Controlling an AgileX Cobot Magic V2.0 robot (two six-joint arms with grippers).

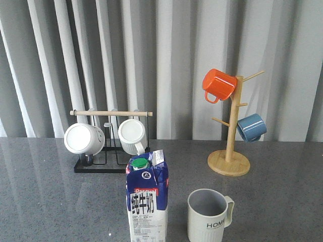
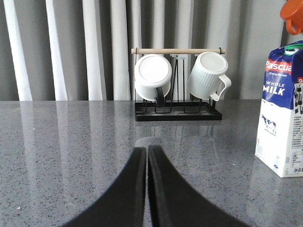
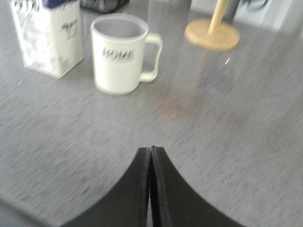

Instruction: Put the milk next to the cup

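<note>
The milk (image 1: 147, 201) stands upright, cap up, just beside the cup (image 1: 208, 216); both pincers (image 2: 147, 156) (image 3: 151, 156) pressed closed, empty.

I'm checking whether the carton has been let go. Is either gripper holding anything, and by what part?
Nothing is held. The left gripper and right gripper are both shut on nothing, while the milk stands free beside the cup.

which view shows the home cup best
The right wrist view: the whole cup, with handle and HOME lettering, though slightly blurred. The front view cuts off its base at the frame edge; the left wrist view does not show it.
</note>
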